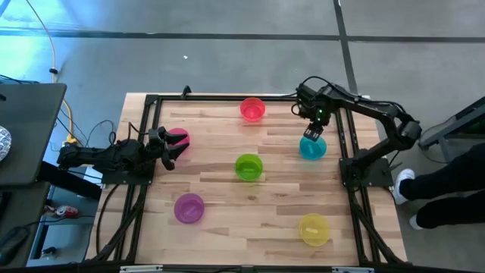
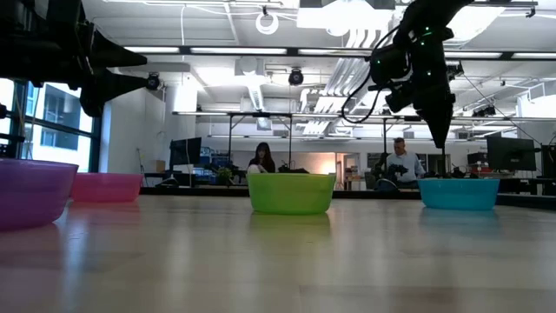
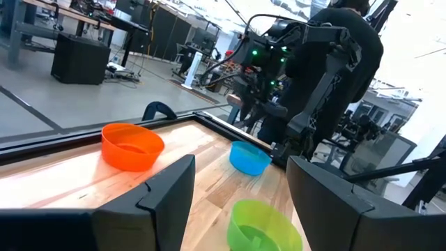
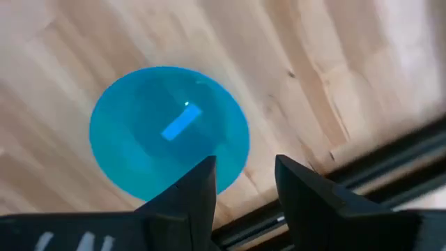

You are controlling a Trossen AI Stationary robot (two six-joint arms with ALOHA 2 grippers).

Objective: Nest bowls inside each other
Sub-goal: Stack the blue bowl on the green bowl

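Six bowls rest on their bases on the wooden table: red bowl [image 1: 252, 109] near the far edge, pink bowl [image 1: 179, 137] at the left, green bowl [image 1: 248, 167] in the middle, blue bowl [image 1: 312, 147] at the right, purple bowl [image 1: 189, 208] and yellow bowl [image 1: 314, 229] toward the near edge. My right gripper [image 1: 311, 133] points down, open, and hovers above the blue bowl [image 4: 169, 132] over its rim; the low view shows the right gripper [image 2: 439, 135] clear of the blue bowl [image 2: 458, 193]. My left gripper [image 1: 168, 150] is open and raised beside the pink bowl [image 2: 106, 186].
A black metal frame [image 1: 144, 136] runs along the table's left, right and far edges. The blue bowl sits close to the right frame rail [image 4: 390, 157]. A person's legs [image 1: 447, 193] stand off the table's right side. Bare wood lies between the bowls.
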